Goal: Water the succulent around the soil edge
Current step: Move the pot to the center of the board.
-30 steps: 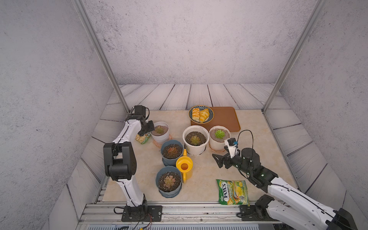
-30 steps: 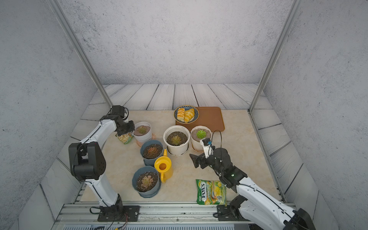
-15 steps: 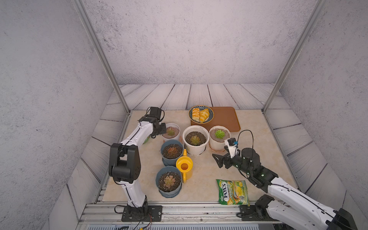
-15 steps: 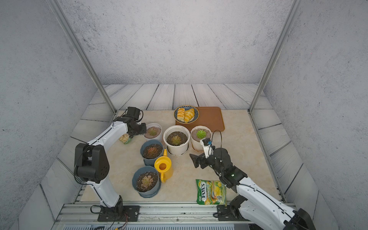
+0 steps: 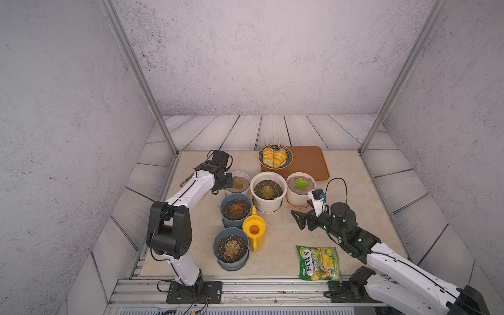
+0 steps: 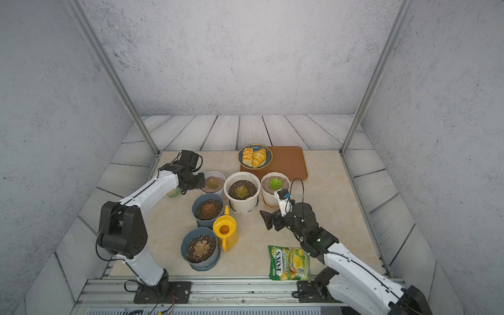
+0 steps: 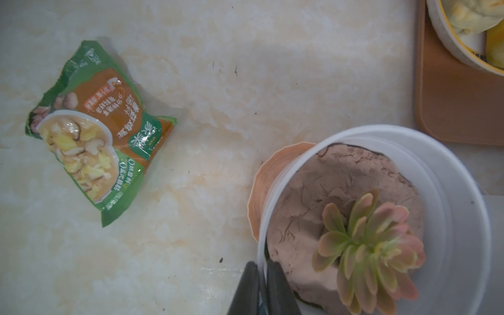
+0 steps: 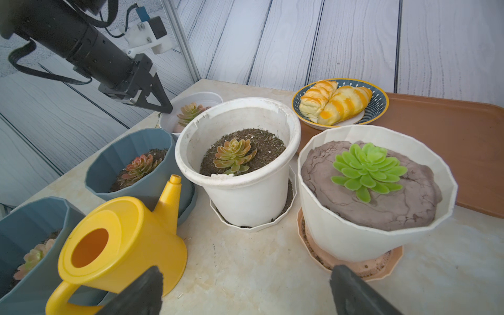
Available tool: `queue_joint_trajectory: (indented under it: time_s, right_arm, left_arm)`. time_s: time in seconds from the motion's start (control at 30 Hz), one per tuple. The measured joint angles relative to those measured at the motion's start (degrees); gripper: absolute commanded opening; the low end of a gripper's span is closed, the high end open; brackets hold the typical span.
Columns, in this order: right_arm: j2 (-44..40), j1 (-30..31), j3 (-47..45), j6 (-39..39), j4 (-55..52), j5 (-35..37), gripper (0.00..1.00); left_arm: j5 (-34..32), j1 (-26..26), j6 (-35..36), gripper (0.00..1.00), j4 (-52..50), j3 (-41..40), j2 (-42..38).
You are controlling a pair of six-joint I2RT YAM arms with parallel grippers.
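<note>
Left hand: I have the left gripper [image 7: 261, 266] pinching the rim of the small white pot [image 7: 463, 218], with one dark finger inside over the clay-coloured soil and one outside. It shows at the bottom edge of the left wrist view.
Succulent: a pink-tipped rosette [image 7: 365, 245] sits in that pot, at the lower right of the same view.
Watering can: the yellow watering can [image 5: 254, 231] stands upright and unheld on the table [image 5: 341, 169], lower centre in both top views. Its spout points toward the large white pot [image 5: 268, 206].
Right hand: the right gripper [image 5: 299, 220] is spread wide and holds nothing. It hovers right of the can, below the faceted white pot [image 5: 296, 200].
Also in frame: a green soup packet [image 7: 101, 131] lies at the upper left of the left wrist view, and a candy bag [image 5: 319, 263] at the lower right of a top view.
</note>
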Motion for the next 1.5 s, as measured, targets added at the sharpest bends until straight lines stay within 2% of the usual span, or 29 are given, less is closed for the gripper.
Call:
queue_joint_trajectory:
  time_s: [0.2, 0.4, 0.7, 0.97, 1.13, 1.27, 1.33, 1.5]
  right_arm:
    - [0.28, 0.0, 0.28, 0.0, -0.37, 0.13, 0.99]
    - [1.4, 0.0, 1.55, 0.17, -0.57, 0.31, 0.99]
    - [2.71, 0.0, 1.92, 0.28, -1.36, 0.39, 0.99]
    - [4.28, 0.24, 3.85, 1.11, -2.69, 0.07, 0.99]
    - [6.86, 1.9, 9.25, 2.23, -7.3, -0.09, 0.97]
    - [11.32, 4.72, 17.35, 3.06, -12.85, 0.0, 0.86]
    - [14.23, 7.37, 21.77, 3.93, -15.72, 0.28, 0.81]
    - [22.05, 15.26, 30.12, 5.95, -21.05, 1.68, 0.74]
  left_arm:
    - [0.33, -1.55, -1.25, 0.18, -0.5, -1.73, -1.51]
    - [0.59, -2.16, -1.97, 0.28, -2.19, -2.36, -2.45]
    - [-2.47, -2.23, -1.92, 0.3, -5.31, -2.03, -5.27]
    - [-1.7, -2.23, -1.42, 0.37, -7.15, -1.66, -9.68]
    - [1.81, -2.23, -0.92, 0.46, -7.13, -4.68, -22.36]
    - [5.64, -2.23, -0.11, 0.57, -6.08, -11.76, -38.34]
    - [7.54, -2.23, 0.0, 0.59, -5.33, -16.61, -47.76]
    - [10.08, -2.23, 0.26, 0.71, -5.18, -24.94, -64.41]
